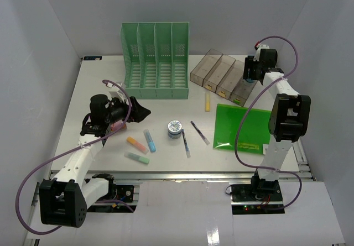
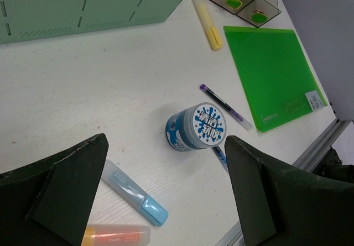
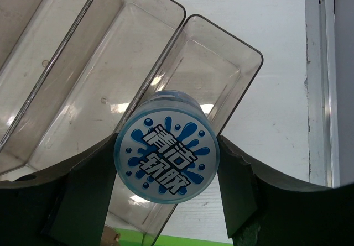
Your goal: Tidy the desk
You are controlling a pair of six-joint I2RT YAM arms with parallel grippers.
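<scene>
A: What does the right claw (image 3: 165, 168) have?

B: It is clenched on a small round jar (image 3: 166, 146) with a blue-and-white lid, and one finger presses on each side. Behind the jar is the smoky clear organizer (image 3: 215, 74). The jar hangs over the rightmost of its compartments, and I cannot tell which one it is meant for.

A: And the left claw (image 2: 166, 168)?

B: It is released, with the jaws wide and nothing between them. It hovers to the left of a second jar (image 2: 196, 127) of the same kind, which stands upright on the bench (image 2: 83, 80). A purple pen (image 2: 227, 108) lies just beside that jar. A blue highlighter (image 2: 133, 193) and an orange highlighter (image 2: 116, 236) lie near the left finger.

A: Where is the bench itself?

B: It is under everything. It is white and flat, with a metal rail at the near edge. It carries the green file rack (image 1: 156, 61) at the back and the green folder (image 1: 243, 127) at the right.

A: How will it handle?

B: I judge it stiff, heavy and fixed, so nobody should take hold of it. The surface looks smooth, so pens and highlighters may slide or roll when pushed. The hold belongs on the things. The second jar should be taken by its round side under the lid, and each highlighter across its middle.
</scene>
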